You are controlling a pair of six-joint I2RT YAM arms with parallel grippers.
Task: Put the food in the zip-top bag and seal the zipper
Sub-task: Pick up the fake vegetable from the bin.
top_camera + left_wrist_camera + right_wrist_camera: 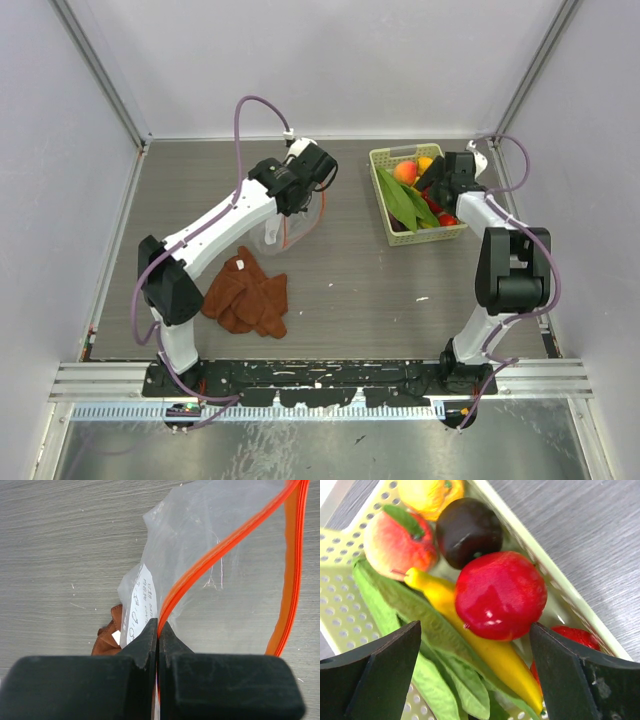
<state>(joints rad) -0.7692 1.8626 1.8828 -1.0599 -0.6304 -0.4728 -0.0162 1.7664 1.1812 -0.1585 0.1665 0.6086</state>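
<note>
Left fingers (144, 647) pinching zipper (222, 546), right fingers (380, 680) spread over red apple (500, 595), second red piece (574, 635) mostly hidden, perhaps fruit

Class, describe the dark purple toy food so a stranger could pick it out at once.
Find the pale green basket at the far right of the table. The dark purple piece lies inside by its rim, beside the peach and red apple. It is nearly black.

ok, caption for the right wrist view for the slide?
Right arm's open fingers flank the red apple, lying with banana, peach and leaves in the pale green basket.
</note>
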